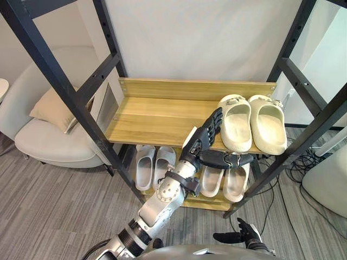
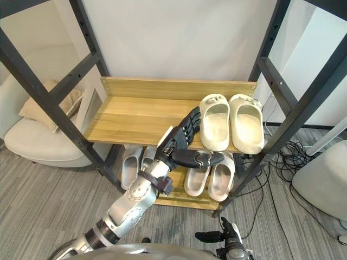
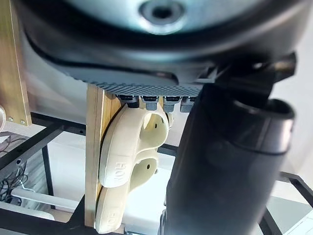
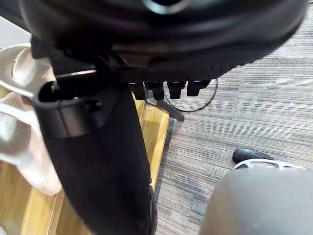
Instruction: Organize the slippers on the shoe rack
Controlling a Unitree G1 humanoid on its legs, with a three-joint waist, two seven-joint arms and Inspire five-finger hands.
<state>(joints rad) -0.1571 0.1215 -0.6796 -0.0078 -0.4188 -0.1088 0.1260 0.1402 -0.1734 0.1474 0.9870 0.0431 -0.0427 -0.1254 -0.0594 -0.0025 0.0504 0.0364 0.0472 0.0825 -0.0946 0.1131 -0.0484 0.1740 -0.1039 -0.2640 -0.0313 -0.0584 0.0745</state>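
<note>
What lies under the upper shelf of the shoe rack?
Two slipper pairs stand on the lower shelf: a grey-white pair at left, a white pair at right. The upper shelf covers their far ends, and the left hand hides part of the white pair.

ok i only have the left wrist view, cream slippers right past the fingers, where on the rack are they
observer: the pair of cream rubber slippers sits at the right end of the top wooden shelf, toes towards the white wall.
operator: and the shelf below
observer: two pairs there: pale grey slippers on the left, white slippers on the right, below the left hand.
operator: right hand
observer: the right hand hangs low near the grey carpet floor, open, holding nothing.
</note>
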